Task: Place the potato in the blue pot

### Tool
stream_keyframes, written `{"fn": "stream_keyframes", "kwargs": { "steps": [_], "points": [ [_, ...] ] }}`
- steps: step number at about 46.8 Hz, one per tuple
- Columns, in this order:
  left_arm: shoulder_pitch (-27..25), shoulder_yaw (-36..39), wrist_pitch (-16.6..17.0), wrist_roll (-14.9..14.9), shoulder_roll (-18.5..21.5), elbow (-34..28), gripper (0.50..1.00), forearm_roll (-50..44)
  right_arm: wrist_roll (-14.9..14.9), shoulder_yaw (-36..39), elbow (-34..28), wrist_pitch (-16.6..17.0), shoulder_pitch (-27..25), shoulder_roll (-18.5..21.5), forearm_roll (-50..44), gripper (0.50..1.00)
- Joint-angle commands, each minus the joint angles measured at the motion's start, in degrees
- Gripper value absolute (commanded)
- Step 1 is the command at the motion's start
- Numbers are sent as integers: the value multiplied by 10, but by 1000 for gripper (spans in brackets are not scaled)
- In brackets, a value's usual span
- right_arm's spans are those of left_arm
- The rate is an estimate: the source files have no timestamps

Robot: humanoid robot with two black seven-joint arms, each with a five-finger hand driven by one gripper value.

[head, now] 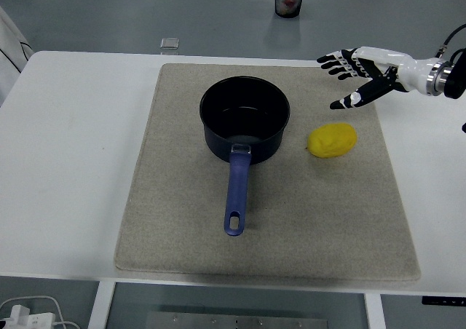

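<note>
Head view: potato (332, 140) on the grey mat (182, 220) atop the bench (65, 161), just right of the blue pot (245, 119), long axis roughly left-right. Right robot hand (357, 78) above and slightly right of potato, apart from it, fingers spread wide, holding nothing, palm angled toward potato. Left robot hand out of view.

Potato (331, 140): yellow. Pot (245, 120): dark blue, handle lighter blue. Mat (266, 227): beige-grey. Counter (65, 161): white. Right robot hand (358, 74): white and black.
</note>
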Motion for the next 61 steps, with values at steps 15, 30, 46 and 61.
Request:
{"fn": "stream_keyframes", "kwargs": {
  "steps": [15,30,46,61],
  "points": [
    [1,0,0,0,0,0,996,0,9,-76,46,-3,38,-21,-138,930],
    [0,0,0,0,0,0,996,0,11,-105,49,-13,40,-15,-176,932],
    [0,0,0,0,0,0,996,0,11,-129,49,-64,16,-13,-177,930],
    [1,0,0,0,0,0,996,0,12,-127,49,-71,15,-6,-167,926]
  ]
}}
